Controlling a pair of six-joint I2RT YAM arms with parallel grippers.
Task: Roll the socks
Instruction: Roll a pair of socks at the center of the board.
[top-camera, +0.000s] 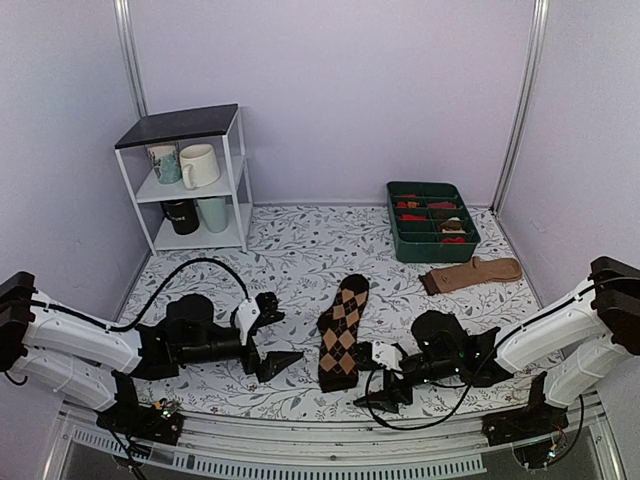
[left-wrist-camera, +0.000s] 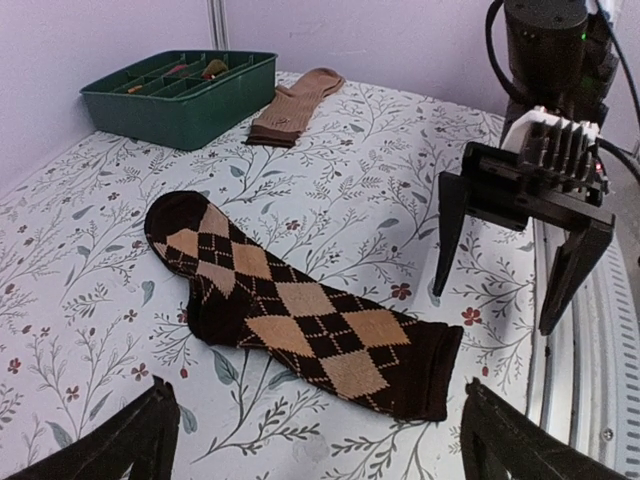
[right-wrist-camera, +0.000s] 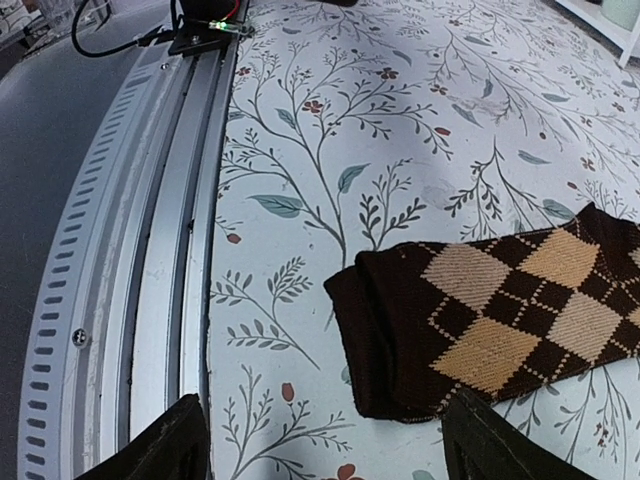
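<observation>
Dark brown, tan-argyle knit socks (left-wrist-camera: 290, 310) flat mid-frame. Left fingers (left-wrist-camera: 130, 440) and right fingers (left-wrist-camera: 447, 240) spread, empty. Cuff edge, seemingly two layers, wants a square pinch.
</observation>
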